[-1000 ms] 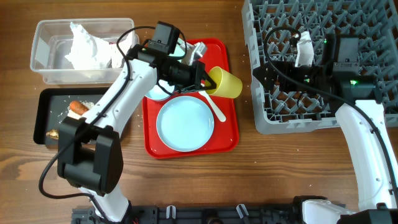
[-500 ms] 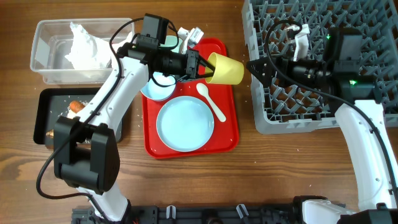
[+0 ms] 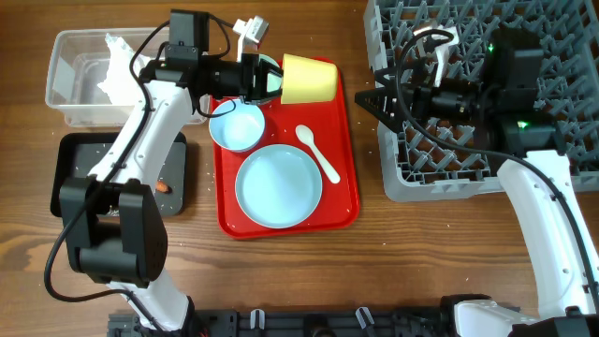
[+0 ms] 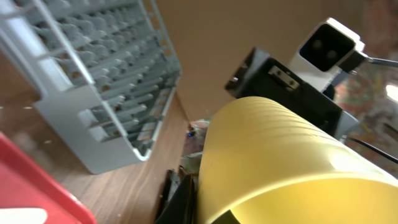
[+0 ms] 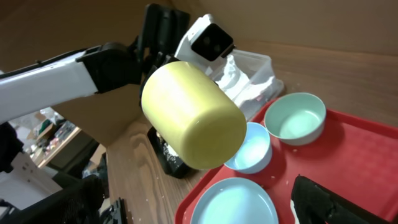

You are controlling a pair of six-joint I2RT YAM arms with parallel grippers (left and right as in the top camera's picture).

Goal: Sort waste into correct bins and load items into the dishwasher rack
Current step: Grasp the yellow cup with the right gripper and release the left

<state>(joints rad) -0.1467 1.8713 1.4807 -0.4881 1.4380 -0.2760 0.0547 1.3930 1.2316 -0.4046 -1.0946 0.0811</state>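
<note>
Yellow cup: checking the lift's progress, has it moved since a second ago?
Yes. In the overhead view the cup has shifted from near the spoon to the red tray's far edge.

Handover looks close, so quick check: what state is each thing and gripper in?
Yellow cup: in the air, on its side
Left gripper: shut on the yellow cup
Right gripper: open, empty, facing the cup
Plate: flat on the red tray
Spoon: lying on the red tray
Front bowl: upright on the red tray
Napkin: crumpled, in the clear tub
</note>
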